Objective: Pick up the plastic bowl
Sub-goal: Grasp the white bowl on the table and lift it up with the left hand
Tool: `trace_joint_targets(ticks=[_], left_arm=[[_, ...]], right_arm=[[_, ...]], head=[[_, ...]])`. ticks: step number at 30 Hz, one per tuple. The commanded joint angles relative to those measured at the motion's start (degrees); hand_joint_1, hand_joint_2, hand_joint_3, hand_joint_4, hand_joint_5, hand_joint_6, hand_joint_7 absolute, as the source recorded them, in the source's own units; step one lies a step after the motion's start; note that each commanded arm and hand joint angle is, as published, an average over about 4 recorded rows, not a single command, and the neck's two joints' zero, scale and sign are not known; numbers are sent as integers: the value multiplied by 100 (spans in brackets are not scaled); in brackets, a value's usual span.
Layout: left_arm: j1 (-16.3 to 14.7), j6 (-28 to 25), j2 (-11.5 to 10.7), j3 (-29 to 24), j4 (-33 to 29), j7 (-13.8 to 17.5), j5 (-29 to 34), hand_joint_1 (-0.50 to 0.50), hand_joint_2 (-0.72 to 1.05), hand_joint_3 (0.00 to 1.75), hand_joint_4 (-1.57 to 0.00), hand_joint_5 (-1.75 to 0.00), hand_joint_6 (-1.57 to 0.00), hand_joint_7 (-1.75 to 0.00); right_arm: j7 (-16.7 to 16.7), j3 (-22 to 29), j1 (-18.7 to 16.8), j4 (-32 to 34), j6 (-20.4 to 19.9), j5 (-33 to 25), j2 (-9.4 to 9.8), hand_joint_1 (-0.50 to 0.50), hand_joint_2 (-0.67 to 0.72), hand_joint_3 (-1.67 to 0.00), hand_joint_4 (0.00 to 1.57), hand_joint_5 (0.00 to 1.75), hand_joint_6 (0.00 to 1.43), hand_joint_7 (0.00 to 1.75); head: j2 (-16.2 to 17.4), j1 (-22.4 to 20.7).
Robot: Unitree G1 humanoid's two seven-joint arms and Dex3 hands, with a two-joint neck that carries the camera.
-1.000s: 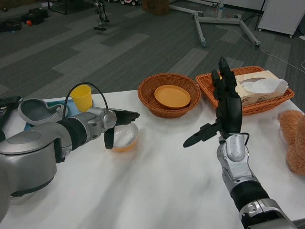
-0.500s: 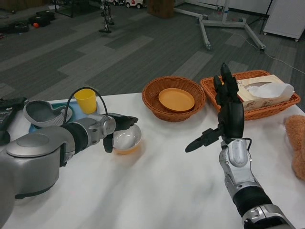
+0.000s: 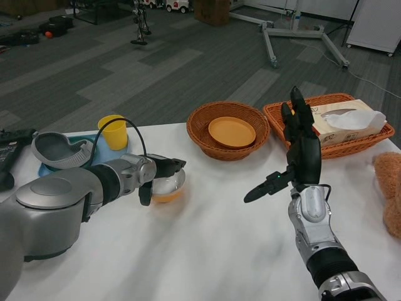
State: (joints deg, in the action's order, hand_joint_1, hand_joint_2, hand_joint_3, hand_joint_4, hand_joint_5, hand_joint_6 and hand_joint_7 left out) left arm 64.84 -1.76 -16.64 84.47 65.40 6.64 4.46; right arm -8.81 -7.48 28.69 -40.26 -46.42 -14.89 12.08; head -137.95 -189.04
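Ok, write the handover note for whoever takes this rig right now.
Left hand: fingers around the plastic bowl, gripping its rim; the bowl looks tilted, whether it is clear of the white table cannot be told.
Right hand: open, raised upright over the table, holding nothing.
Done: reach and grasp.
Left: lift the bowl clear.
Nearby: yellow cup behind the left arm, round basket with an orange plate.

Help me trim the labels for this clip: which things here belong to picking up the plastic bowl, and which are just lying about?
Belongs to the job:
- plastic bowl
- left hand, gripping the bowl's rim

Just lying about:
- right hand, raised, holding nothing
- yellow cup
- round basket with orange plate
- tissue box in its basket
- grey dish
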Motion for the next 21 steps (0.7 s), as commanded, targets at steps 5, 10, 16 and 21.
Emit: trace_joint_targets(ticks=[5,10,16,21], left_arm=[[-63,0,3,92,56,12,33,11,60,9,0,0,0,-14],[-68,7,3,96,58,-5,37,9,60,9,0,0,-7,-23],[-85,5,3,96,60,-49,37,12,69,9,0,-5,-33,-45],[-94,7,3,96,54,-98,37,16,54,0,0,-90,-63,-65]], right_arm=[[-16,-4,-30,-8,-69,-23,-4,-46,47,0,0,0,0,0],[-16,-8,-30,-8,-69,-23,-4,-46,47,0,0,0,0,0],[-16,-8,-30,-8,-69,-23,5,-46,47,0,0,0,0,0],[-16,-8,-30,-8,-69,-25,5,-46,47,0,0,0,0,0]], head=[[30,-21],[55,-53],[57,-60],[51,-64]])
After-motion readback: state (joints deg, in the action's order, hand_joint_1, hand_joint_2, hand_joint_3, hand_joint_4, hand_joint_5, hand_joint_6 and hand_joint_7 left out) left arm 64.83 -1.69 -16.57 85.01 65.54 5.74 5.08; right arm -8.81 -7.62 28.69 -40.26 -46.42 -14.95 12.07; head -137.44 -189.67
